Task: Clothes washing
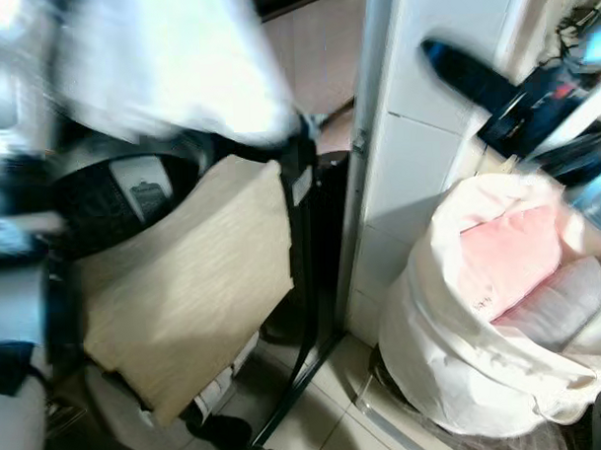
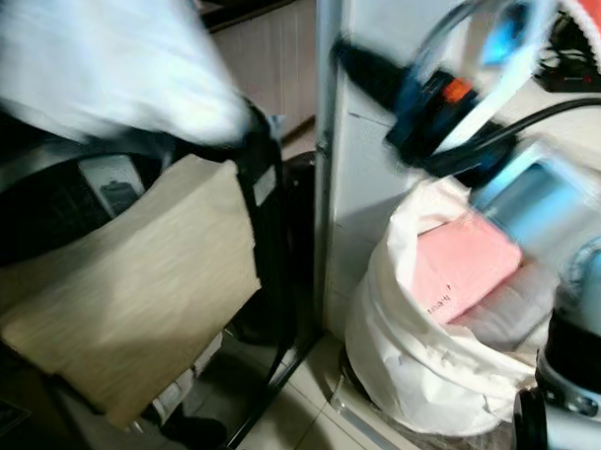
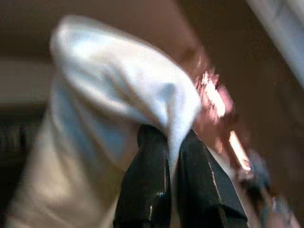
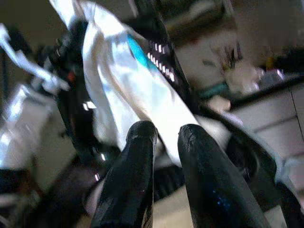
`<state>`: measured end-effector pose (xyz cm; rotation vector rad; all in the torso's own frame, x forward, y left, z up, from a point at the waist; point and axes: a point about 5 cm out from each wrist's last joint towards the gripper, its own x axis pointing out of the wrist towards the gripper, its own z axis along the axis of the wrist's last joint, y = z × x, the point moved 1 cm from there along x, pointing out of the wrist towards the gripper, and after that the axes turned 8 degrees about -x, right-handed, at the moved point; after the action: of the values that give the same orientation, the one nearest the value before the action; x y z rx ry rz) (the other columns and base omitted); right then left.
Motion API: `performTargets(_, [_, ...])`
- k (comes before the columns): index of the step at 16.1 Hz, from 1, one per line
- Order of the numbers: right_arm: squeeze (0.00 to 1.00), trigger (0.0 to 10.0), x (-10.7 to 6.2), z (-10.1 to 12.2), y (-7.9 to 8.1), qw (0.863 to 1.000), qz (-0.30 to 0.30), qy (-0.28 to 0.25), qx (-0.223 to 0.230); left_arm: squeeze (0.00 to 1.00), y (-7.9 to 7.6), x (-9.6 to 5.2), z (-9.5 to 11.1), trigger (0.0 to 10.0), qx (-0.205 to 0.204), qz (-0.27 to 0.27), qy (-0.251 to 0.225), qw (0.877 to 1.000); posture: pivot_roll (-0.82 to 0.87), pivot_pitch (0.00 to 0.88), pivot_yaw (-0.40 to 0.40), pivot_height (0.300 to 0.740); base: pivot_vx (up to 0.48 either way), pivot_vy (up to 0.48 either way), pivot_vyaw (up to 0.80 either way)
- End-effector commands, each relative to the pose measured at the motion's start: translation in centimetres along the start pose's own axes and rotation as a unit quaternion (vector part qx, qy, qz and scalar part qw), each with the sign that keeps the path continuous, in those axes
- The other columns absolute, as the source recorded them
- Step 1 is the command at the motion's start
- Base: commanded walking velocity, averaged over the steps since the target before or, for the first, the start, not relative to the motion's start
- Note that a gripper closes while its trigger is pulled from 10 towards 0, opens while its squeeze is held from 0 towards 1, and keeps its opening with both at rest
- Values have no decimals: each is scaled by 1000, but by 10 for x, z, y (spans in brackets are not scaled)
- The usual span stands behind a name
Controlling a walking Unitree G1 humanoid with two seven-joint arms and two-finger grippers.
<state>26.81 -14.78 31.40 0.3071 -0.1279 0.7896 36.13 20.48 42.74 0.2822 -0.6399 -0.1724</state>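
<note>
My left gripper (image 3: 172,135) is shut on a white cloth (image 1: 166,62), held high and blurred above the washing machine's dark opening (image 1: 112,197). A beige cloth (image 1: 199,278) hangs over the machine's front edge. My right gripper (image 1: 448,67) is raised at the upper right, above the white laundry bag (image 1: 463,367), with its fingers (image 4: 140,142) close together and nothing seen between them. In the bag lie a pink garment (image 1: 509,257) and a grey garment (image 1: 560,300).
A white tiled wall corner (image 1: 416,152) with a metal door frame (image 1: 362,134) stands between the machine and the bag. The pale tiled floor (image 1: 317,422) runs below. Dark items sit on the floor under the beige cloth (image 1: 224,430).
</note>
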Motion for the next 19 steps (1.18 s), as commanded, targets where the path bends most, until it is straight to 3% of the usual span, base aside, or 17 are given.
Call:
performTargets(1, [0,10000,5,-10,11,999,16,35,-34,0,-16,-3,-51,745,7,-19,133,991,-157,0,56,740,0,0,0])
performTargets(2, [0,10000,8,-16,13,998,17,49,-42,0,-16,-10,-82,8431,-5,14,206,978,-157,0,56,740,0,0,0])
performTargets(3, [0,10000,10,-20,14,997,19,57,-43,0,-17,-17,-102,10000,2,22,257,966,-159,0,55,740,0,0,0])
performTargets(5, [0,10000,11,-30,20,996,29,74,-47,0,-8,-43,-145,10000,46,42,389,919,-174,0,63,740,0,0,0])
performTargets(6, [0,10000,9,-33,23,995,34,79,-50,1000,0,-48,-148,10000,48,50,410,909,-175,0,64,740,0,0,0])
performTargets(12, [0,10000,8,-40,22,993,40,93,-53,1000,20,-58,-147,10000,55,44,459,885,-171,0,48,740,0,0,0])
performTargets(13, [0,10000,8,-40,22,993,40,94,-53,1000,20,-59,-147,10000,51,39,462,885,-171,0,48,740,0,0,0])
performTargets(14, [0,10000,7,-43,19,993,31,101,-59,1000,10,-57,-145,10000,26,3,444,896,-170,0,48,740,0,0,0])
performTargets(15, [0,10000,6,-48,13,990,5,115,-82,290,-7,-52,-139,10000,-30,-32,393,918,-168,0,50,740,0,0,0])
performTargets(16, [0,10000,3,-57,3,983,-35,134,-123,0,-25,-49,-134,10000,-89,-41,331,938,-166,0,51,740,0,0,0])
performTargets(17, [0,10000,2,-62,-9,974,-113,103,-167,0,-56,-59,-133,10000,-172,-41,271,946,-160,0,49,740,0,0,0])
performTargets(19, [0,10000,-1,-65,-14,966,-174,64,-178,0,-85,-84,-138,10000,-225,-36,243,943,-160,0,49,740,0,0,0])
